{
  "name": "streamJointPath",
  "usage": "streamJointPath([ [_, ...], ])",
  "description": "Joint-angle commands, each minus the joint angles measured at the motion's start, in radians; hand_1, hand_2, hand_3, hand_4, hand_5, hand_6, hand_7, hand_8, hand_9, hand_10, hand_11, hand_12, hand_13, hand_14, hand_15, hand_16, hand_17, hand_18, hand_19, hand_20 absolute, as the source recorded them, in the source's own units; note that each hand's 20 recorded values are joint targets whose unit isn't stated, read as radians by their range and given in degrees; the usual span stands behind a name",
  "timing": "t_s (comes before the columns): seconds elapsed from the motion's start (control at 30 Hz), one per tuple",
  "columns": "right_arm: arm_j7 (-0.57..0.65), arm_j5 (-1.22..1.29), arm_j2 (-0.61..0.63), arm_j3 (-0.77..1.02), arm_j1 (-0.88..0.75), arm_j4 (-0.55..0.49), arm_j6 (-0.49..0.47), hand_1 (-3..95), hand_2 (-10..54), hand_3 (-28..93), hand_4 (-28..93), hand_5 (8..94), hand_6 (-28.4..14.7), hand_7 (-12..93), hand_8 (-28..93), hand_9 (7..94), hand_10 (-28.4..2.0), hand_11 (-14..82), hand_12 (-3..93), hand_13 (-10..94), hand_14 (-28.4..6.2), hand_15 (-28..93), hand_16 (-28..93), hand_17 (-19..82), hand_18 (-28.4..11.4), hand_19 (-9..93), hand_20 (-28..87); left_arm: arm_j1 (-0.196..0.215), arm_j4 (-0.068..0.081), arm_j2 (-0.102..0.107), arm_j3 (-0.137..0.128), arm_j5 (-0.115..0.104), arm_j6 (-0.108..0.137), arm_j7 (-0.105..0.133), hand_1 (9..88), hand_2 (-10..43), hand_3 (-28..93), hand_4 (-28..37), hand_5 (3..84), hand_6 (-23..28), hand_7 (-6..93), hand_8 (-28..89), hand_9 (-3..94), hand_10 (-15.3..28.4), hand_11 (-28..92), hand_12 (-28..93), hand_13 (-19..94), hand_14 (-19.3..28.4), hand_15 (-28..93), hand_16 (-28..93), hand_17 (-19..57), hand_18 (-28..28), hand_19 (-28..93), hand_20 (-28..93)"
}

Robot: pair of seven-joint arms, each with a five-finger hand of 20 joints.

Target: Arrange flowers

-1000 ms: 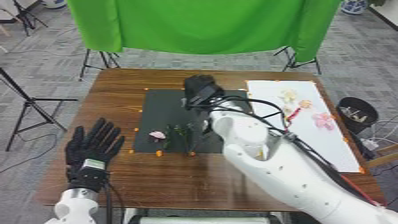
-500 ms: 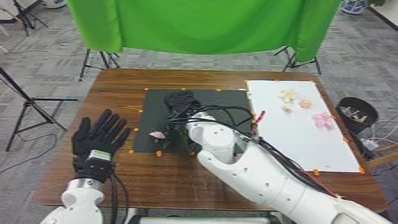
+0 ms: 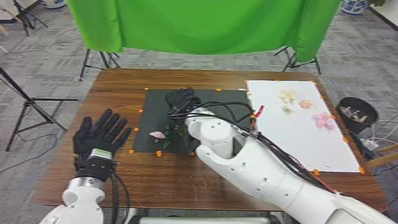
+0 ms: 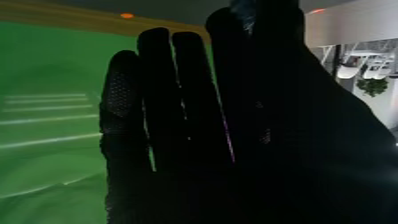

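In the head view, my right hand (image 3: 184, 102) is over the back left part of the black mat (image 3: 155, 114). Its glove shows straight fingers in the right wrist view, where the right hand (image 4: 218, 165) has its thumb side close to a finger at the tips. Nearer the front of the mat lies a pale pink flower (image 3: 157, 135), with green stems (image 3: 171, 134) beside it, partly covered by the right arm. Yellowish flowers (image 3: 288, 95), an orange flower (image 3: 306, 104) and a pink flower (image 3: 323, 120) lie on the white sheet (image 3: 298, 147). My left hand (image 3: 99, 132) rests open, left of the mat.
The brown table (image 3: 115, 95) has orange markers around the mat and sheet. Loose black cables run along the right arm. A dark bin (image 3: 357, 110) stands off the table's right edge, and a green cloth (image 3: 204, 25) hangs behind it all.
My right hand has moved left and slightly toward the front, from the back middle of the mat. The left hand has shifted slightly away from the front edge.
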Motion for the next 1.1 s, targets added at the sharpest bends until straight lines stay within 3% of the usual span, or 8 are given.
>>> streamJointPath([
  [0.03,0.020,0.017,-0.003,0.003,-0.009,-0.040,-0.018,45.5,-9.5,83,-28,66.8,0.0,20,-12,62.3,-13.0,11.3,13.0,48,-12.6,30,17,19,-20.9,70,37,-0.005,0.004,-0.007,-0.003,-0.004,0.007,-0.020,25.4,15.0,71,-28.3,41.5,10.5,14.9,-9,34.0,16.6,25,11,24,17.4,42,-8,-6.6,15.4,38,9],
  [0.4,0.090,0.048,-0.006,-0.022,0.003,-0.024,0.081,41.0,-9.5,81,-28,63.8,-1.5,19,-14,61.9,-14.8,11.7,13.1,49,-13.6,31,17,20,-21.5,70,37,-0.006,0.005,-0.008,0.001,-0.003,0.007,-0.022,25.7,14.7,71,-28.3,41.4,10.5,14.9,-9,33.8,16.5,25,11,24,17.4,42,-8,-6.6,15.4,38,9],
  [0.5,0.098,0.057,-0.005,-0.028,0.007,-0.020,0.102,42.5,-9.5,78,-28,66.7,-1.4,26,-12,63.1,-15.2,12.7,13.5,49,-13.6,32,16,20,-21.3,71,36,-0.007,0.006,-0.007,0.002,-0.006,0.006,-0.017,25.9,14.6,71,-28.3,41.4,10.5,14.9,-9,33.8,16.6,25,11,24,17.3,42,-8,-6.6,15.3,38,9],
  [0.6,0.098,0.056,-0.004,-0.031,0.006,-0.022,0.110,50.3,-9.5,64,-28,66.6,-2.1,39,1,63.8,-15.0,13.4,13.8,50,-13.3,33,15,21,-21.1,71,36,-0.007,0.005,-0.007,0.001,-0.004,0.005,-0.017,25.9,14.4,71,-28.3,41.4,10.5,14.9,-9,33.8,16.6,25,11,24,17.3,42,-8,-6.5,15.2,38,9],
  [0.77,0.098,0.058,-0.002,-0.032,0.004,-0.023,0.119,63.8,-9.5,36,-28,65.7,-1.5,48,3,64.1,-15.0,13.6,14.0,50,-13.1,33,15,21,-20.9,71,35,-0.005,0.005,-0.010,0.001,-0.005,0.007,-0.022,26.1,14.4,71,-28.3,41.4,10.5,14.9,-9,33.8,16.5,25,11,24,17.3,42,-8,-6.5,15.2,38,9],
  [0.87,0.095,0.052,0.004,-0.024,-0.002,-0.031,0.108,61.8,-9.5,38,-28,66.4,-1.7,44,1,64.3,-15.0,13.6,14.0,50,-13.2,33,15,21,-20.8,70,33,0.006,0.002,-0.015,-0.004,-0.006,0.009,-0.020,26.2,14.4,71,-28.3,41.4,10.5,15.0,-9,33.9,16.5,25,11,24,17.3,42,-8,-6.5,15.2,38,9],
  [0.93,0.097,0.057,0.011,-0.019,0.000,-0.037,0.103,54.1,-9.5,51,-28,67.0,-1.5,34,-3,64.3,-15.0,13.6,13.9,50,-13.3,33,15,21,-20.8,70,32,0.012,0.000,-0.014,-0.006,-0.008,0.008,-0.014,26.2,14.5,71,-28.3,41.4,10.5,15.0,-9,33.9,16.5,26,11,24,17.4,42,-8,-6.5,15.2,38,9],
  [1.1,0.115,0.085,0.033,-0.003,0.000,-0.056,0.112,42.0,-9.5,71,-28,67.6,-1.2,27,-14,64.1,-15.3,13.3,13.7,50,-13.5,33,15,20,-21.0,70,31,0.016,0.003,-0.018,-0.009,-0.005,0.003,-0.017,26.2,14.6,71,-28.3,41.5,10.5,15.1,-9,34.0,16.5,26,11,24,17.4,43,-8,-6.5,15.2,38,9],
])
